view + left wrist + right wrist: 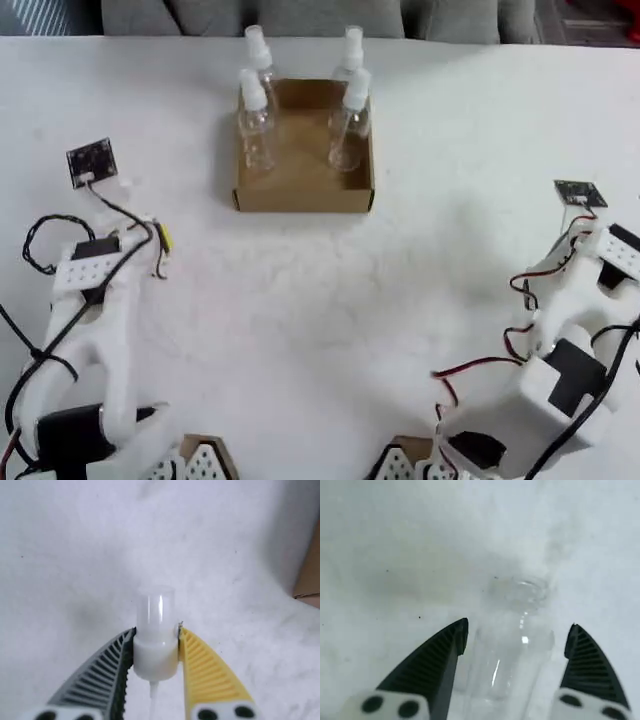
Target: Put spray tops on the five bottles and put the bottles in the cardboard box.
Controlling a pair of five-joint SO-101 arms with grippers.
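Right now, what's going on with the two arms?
The left gripper is shut on a spray top. The right gripper is open, with its fingers on either side of an uncapped bottle. Four capped bottles already stand in the cardboard box, so this looks like the fifth and last one.

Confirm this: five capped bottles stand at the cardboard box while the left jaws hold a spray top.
Not five: the high view shows four capped bottles at the cardboard box. The left jaws do hold a spray top.
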